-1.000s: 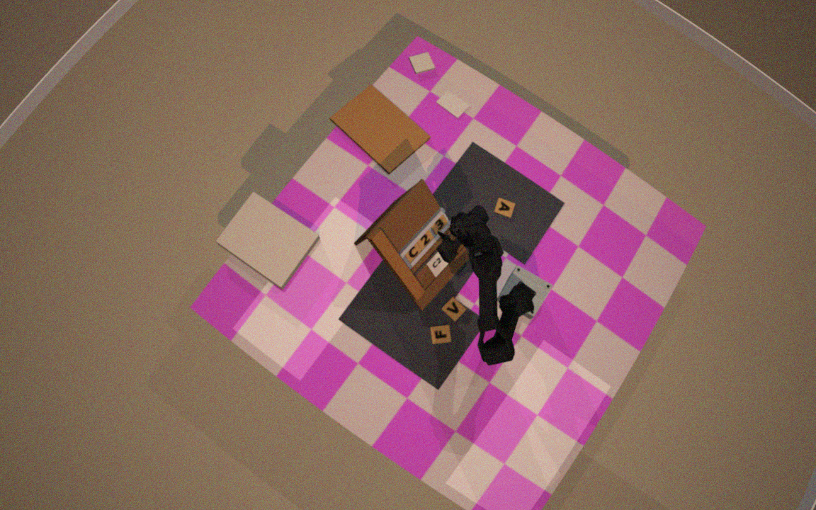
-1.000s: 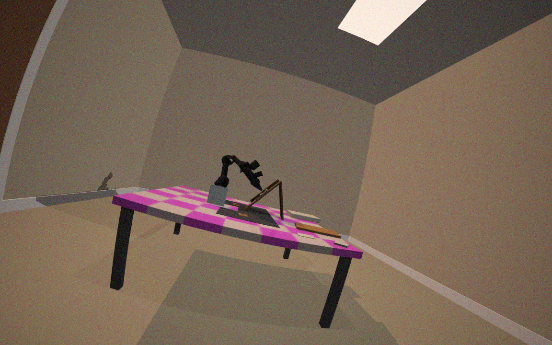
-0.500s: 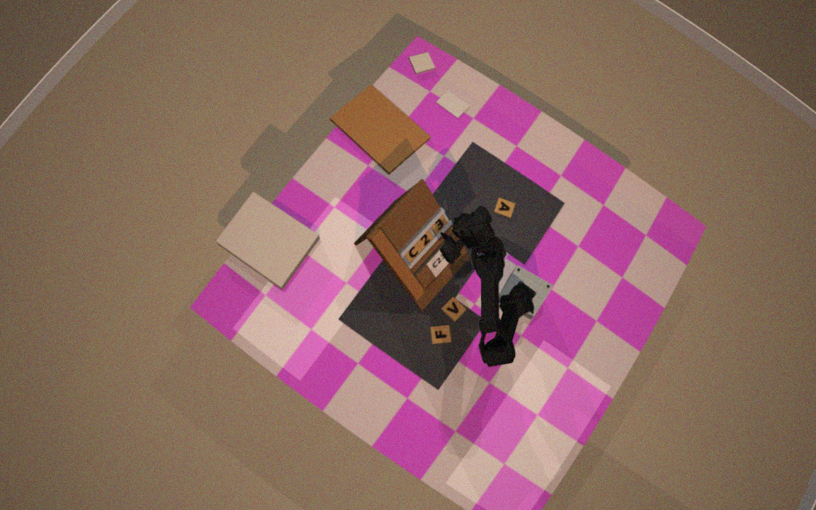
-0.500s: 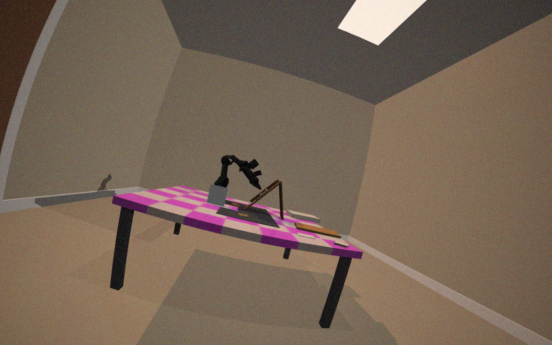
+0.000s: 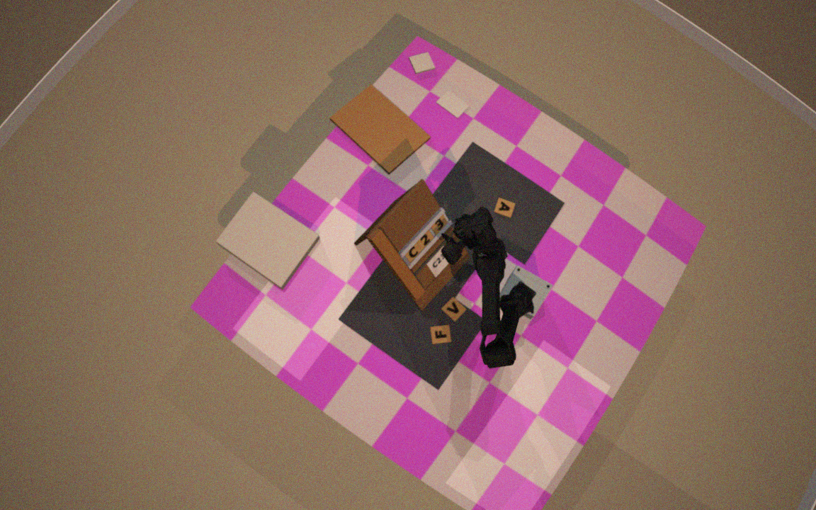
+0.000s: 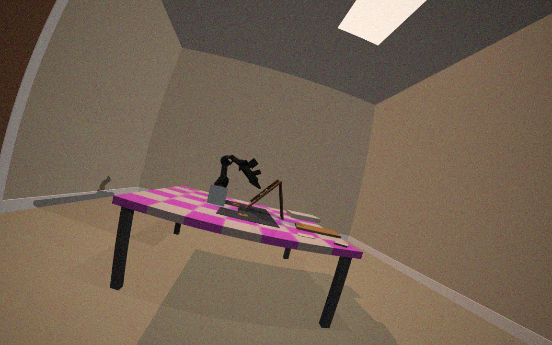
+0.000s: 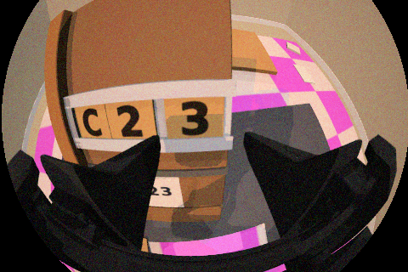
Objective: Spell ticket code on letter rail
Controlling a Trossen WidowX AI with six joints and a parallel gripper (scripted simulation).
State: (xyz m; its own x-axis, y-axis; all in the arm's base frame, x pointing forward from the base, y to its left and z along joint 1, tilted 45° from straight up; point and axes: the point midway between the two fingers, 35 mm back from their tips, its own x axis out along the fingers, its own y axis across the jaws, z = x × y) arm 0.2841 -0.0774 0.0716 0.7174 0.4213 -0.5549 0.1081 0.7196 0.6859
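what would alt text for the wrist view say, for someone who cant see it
The letter rail on the tilted brown board holds tiles reading C, 2, 3, with a small gap before the 3 tile. The open gripper hangs in front holding nothing, its dark fingers partly hiding the white ticket below the rail.
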